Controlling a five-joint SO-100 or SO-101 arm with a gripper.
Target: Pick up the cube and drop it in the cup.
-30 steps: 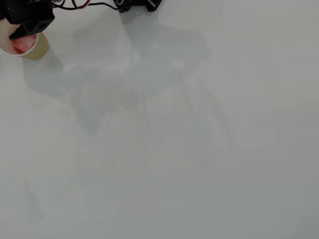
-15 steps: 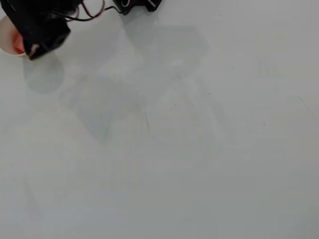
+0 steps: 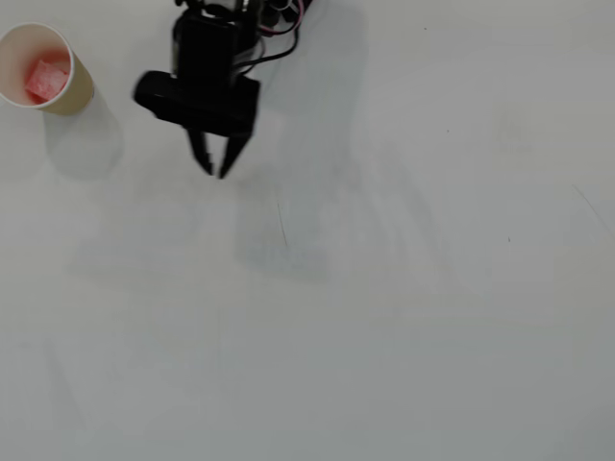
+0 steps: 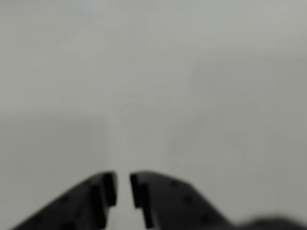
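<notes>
Starting at the far left of the overhead view: sitting upright near the top corner, the cup [image 3: 58,91], holding the cube [image 3: 47,78] inside against its pale cream wall, so judging the drop already made. Moving right along the table [image 3: 384,317]: hovering well apart from the cup, the gripper [image 3: 215,171], pointing its dark fingertips down the picture, nearly closed with only a thin slit between them, gripping nothing. Trailing behind it at the top edge, dark cables, partly cropped. Turning to the wrist view, blurred: showing the same two fingers [image 4: 108,189] low in the frame, standing a narrow gap apart over bare pale surface, carrying nothing. Judging the step in hand as clearing away after release; needing next, probably, only pulling back without brushing the cup.
</notes>
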